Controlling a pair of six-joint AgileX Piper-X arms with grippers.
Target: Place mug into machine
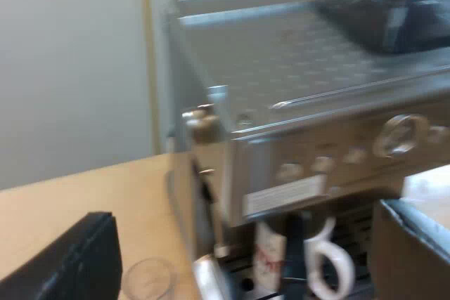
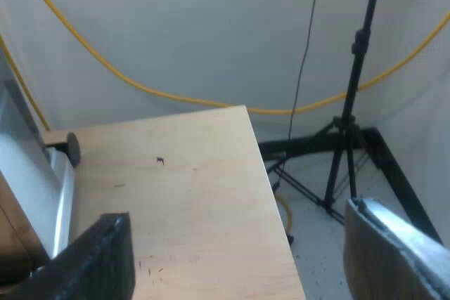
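Mug (image 1: 313, 255) under machine (image 1: 302, 96) front, beyond spread left fingers (image 1: 70, 265)

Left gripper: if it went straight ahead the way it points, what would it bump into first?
Most likely the espresso machine, around its front panel just above the mug standing under it. My left gripper is open; depth is hard to judge.

Wooden table (image 1: 70, 201), espresso machine (image 1: 302, 103) standing on it, measuring glass (image 1: 148, 279) alongside.
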